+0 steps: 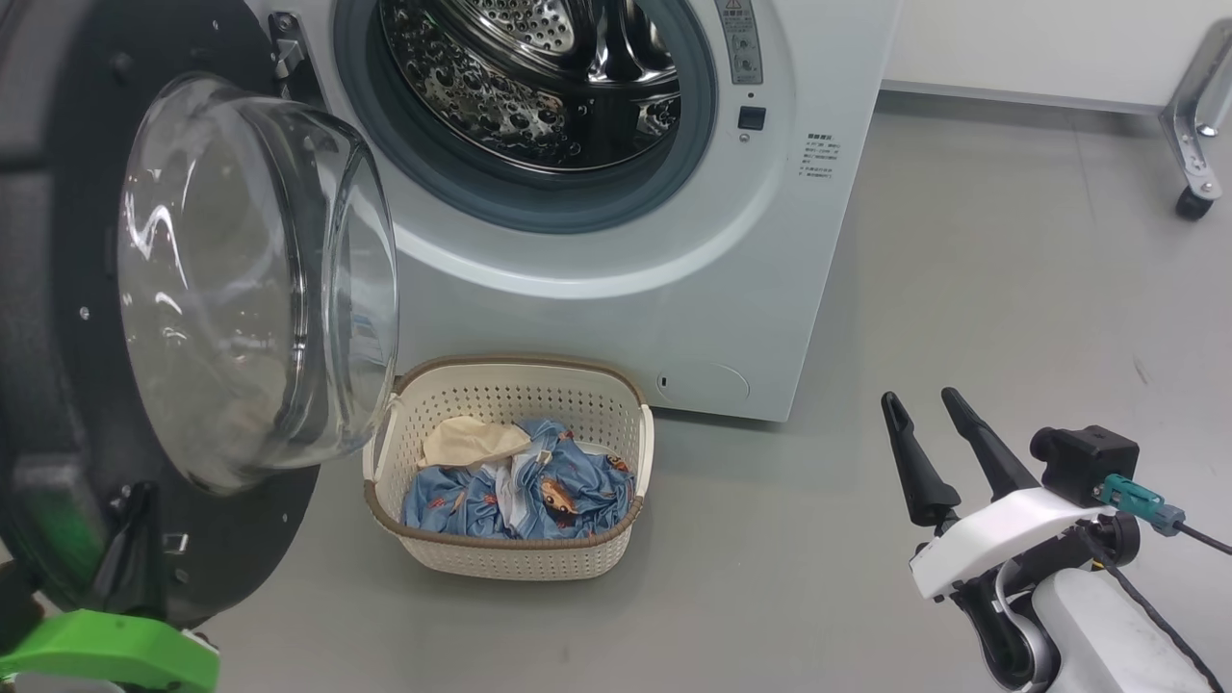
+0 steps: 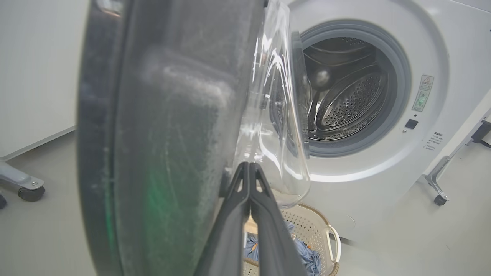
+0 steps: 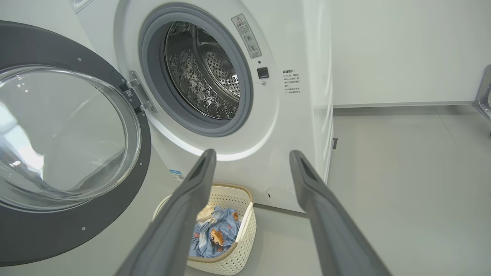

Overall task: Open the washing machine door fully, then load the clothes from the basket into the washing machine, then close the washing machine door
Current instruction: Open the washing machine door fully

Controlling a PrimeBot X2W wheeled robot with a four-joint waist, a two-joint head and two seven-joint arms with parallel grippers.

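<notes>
The washing machine (image 1: 616, 269) stands with its steel drum (image 1: 539, 87) exposed. The washing machine door (image 1: 250, 289) is swung out to the left, its black rim and bulging glass facing the basket. My left gripper (image 2: 249, 165) is shut, its fingers pressed together against the inner face of the door (image 2: 172, 134) beside the glass, holding nothing. The basket (image 1: 616, 404) sits on the floor below the drum and holds the clothes (image 1: 520, 491): blue printed fabric and a cream piece. My right gripper (image 1: 919, 397) hangs open and empty to the right of the basket (image 3: 238, 253), pointing at the machine (image 3: 284, 126).
Grey floor (image 1: 962, 289) stretches free to the right of the machine. A metal frame leg on a caster (image 1: 1193, 125) stands at the far right by the white wall. Another caster (image 2: 28, 189) sits left of the door.
</notes>
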